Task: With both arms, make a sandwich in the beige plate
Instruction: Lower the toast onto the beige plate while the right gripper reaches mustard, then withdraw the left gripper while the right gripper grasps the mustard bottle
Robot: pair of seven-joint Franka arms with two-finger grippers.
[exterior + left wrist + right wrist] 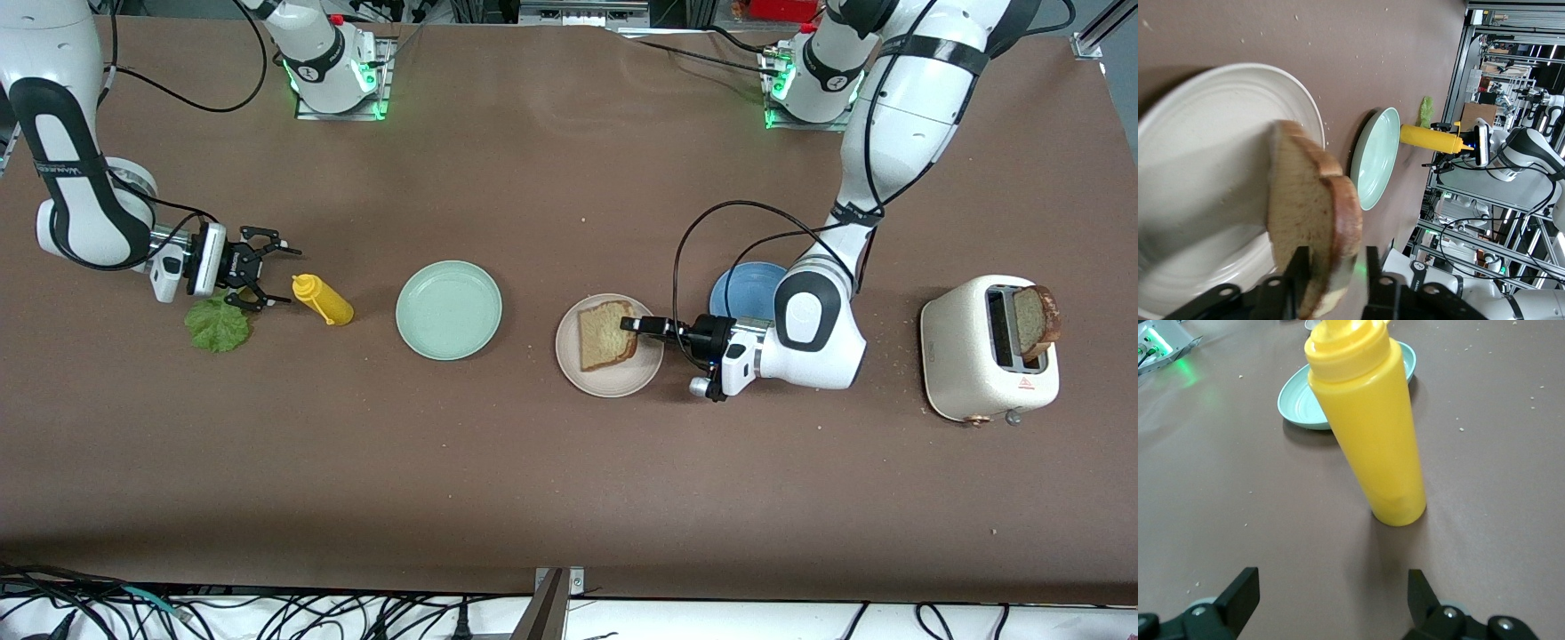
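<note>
We count three plates: one beige plate point(610, 377), one mint-green plate point(449, 310) and one blue plate point(740, 289). We see two toast slices, one on the beige plate point(605, 334) and one in the toaster point(1036, 320). There is one toaster point(965, 360), one yellow squeeze bottle point(323, 300), one lettuce leaf point(218, 326), and two arms.

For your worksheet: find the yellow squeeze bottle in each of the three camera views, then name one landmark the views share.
Front view: the yellow squeeze bottle stands between the lettuce leaf and the mint-green plate.
Left wrist view: small, past the mint-green plate's rim.
Right wrist view: large and central, upright.
Shared landmark: the mint-green plate, beside the bottle in all three.
</note>
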